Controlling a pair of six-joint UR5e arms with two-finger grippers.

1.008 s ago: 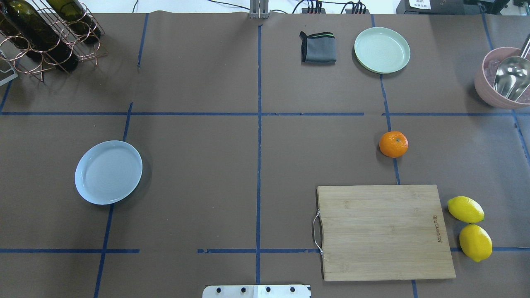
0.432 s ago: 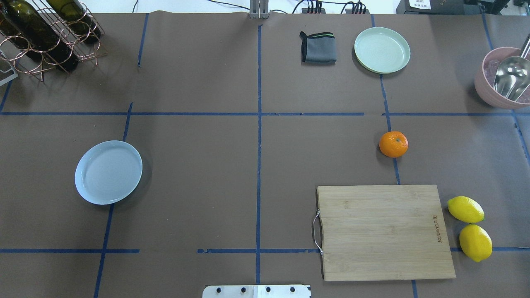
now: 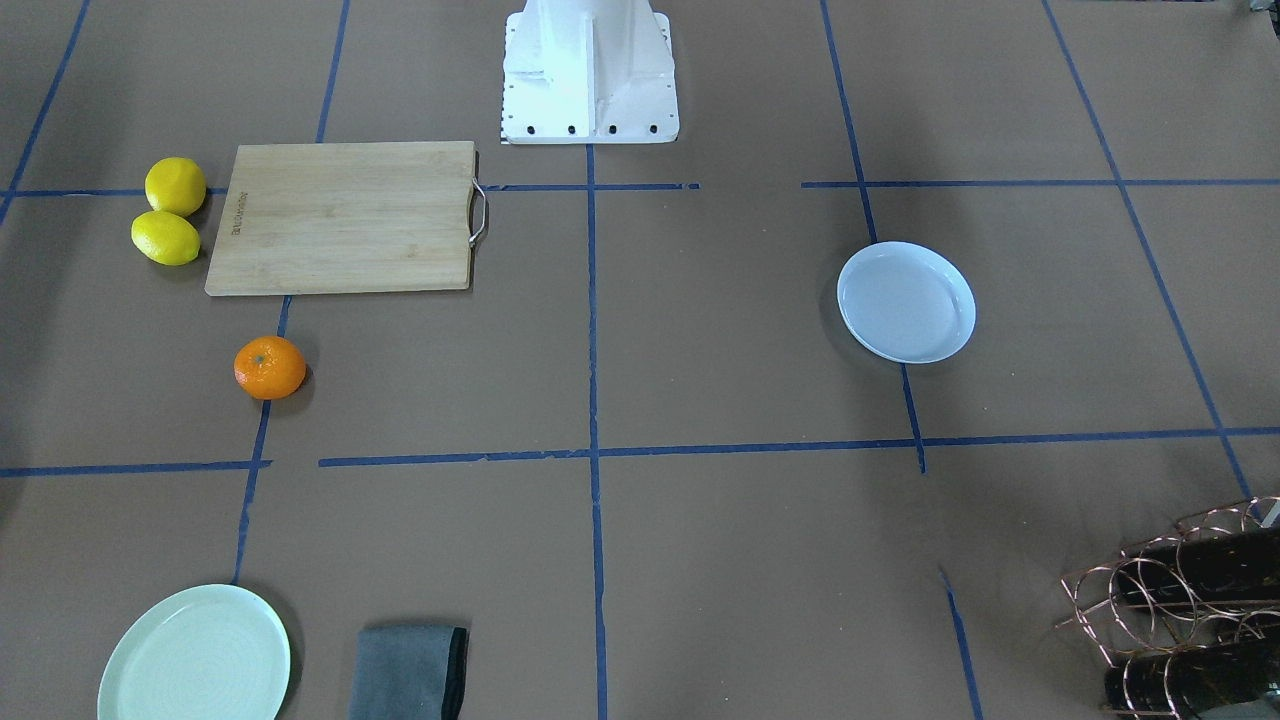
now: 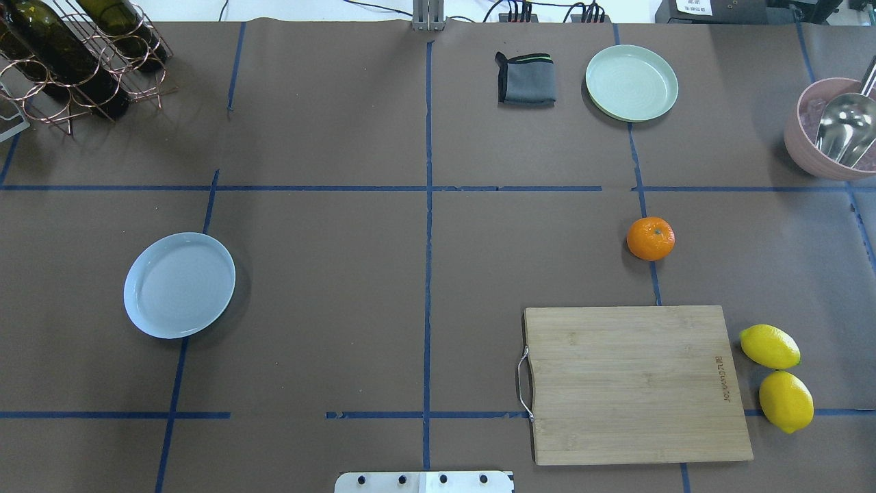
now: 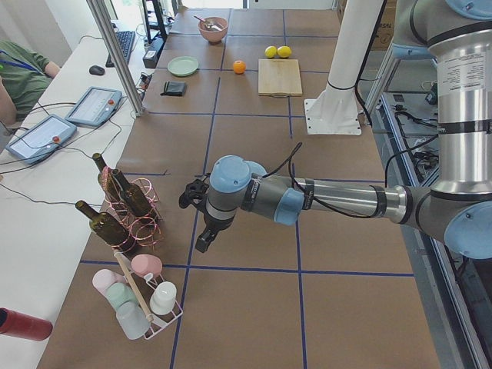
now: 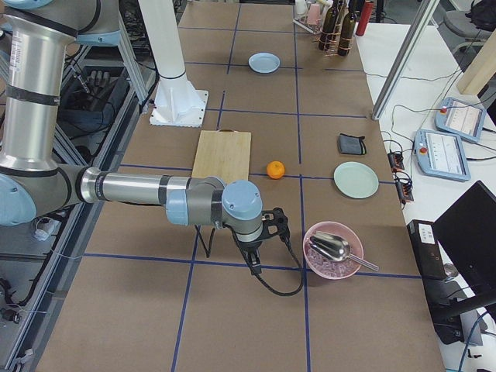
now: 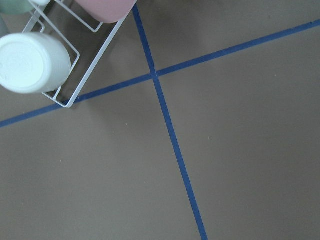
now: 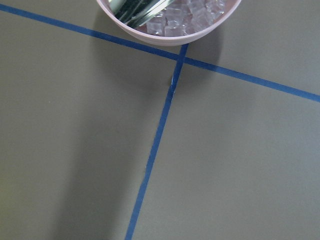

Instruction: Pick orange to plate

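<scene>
The orange (image 4: 650,238) sits alone on the brown table cover on the right half, just beyond the cutting board; it also shows in the front view (image 3: 270,367). The white, faintly bluish plate (image 4: 179,285) lies bare on the left half, far from the orange. Neither gripper appears in the overhead or front view. Only the side views show them: the left gripper (image 5: 204,242) hangs over the table's left end near the bottle rack, and the right gripper (image 6: 254,267) hangs beside the pink bowl. Both are open.
A wooden cutting board (image 4: 636,383) lies near the robot's base, with two lemons (image 4: 769,346) at its right. At the back are a mint-green plate (image 4: 631,83), a grey cloth (image 4: 525,79), a pink bowl with a scoop (image 4: 831,130) and a bottle rack (image 4: 75,55).
</scene>
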